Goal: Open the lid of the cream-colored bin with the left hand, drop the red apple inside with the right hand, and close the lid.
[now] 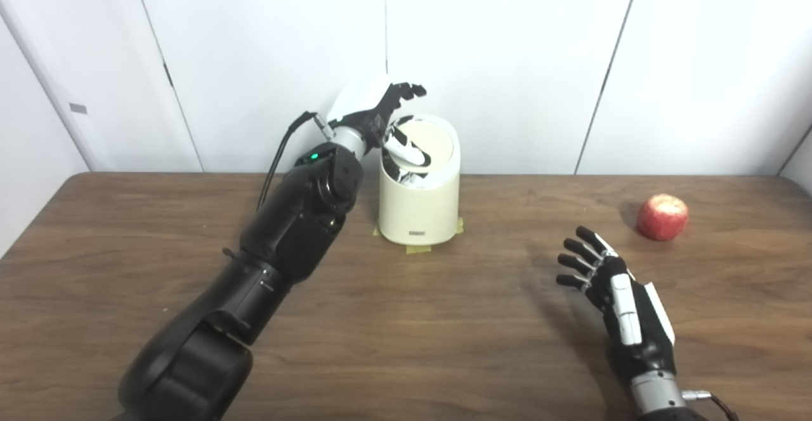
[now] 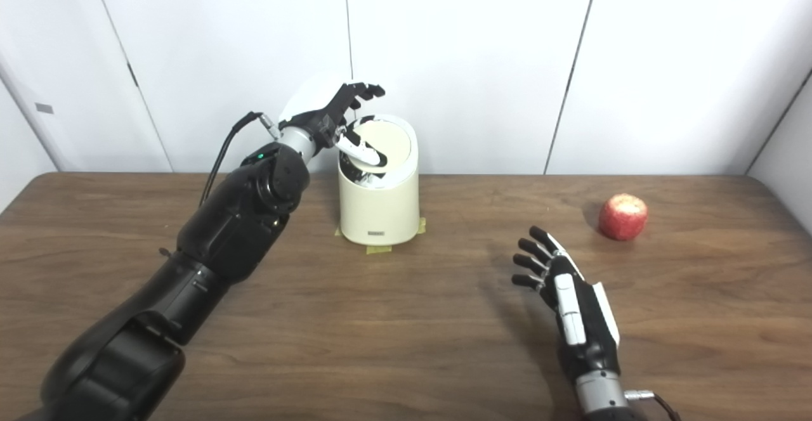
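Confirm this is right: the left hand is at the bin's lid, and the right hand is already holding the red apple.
Not quite. The right hand is open and empty; the red apple lies on the table apart from it, as the left eye view shows. The left hand is indeed at the bin's lid.

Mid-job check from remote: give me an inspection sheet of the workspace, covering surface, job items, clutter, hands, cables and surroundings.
Surface: dark brown wooden table, no spills seen.
Job's things: cream-colored cylindrical bin at the table's back, on yellowish tape; its round swing lid looks tilted, left side pushed down. Red apple on the table, far right, untouched.
Clutter: nothing seen.
Hands: left hand at the bin's top, thumb on the lid, fingers spread above; right hand open, holding nothing, short of the apple.
Cables: black cable at the left wrist; another at the right wrist.
Surroundings: white wall panels behind.
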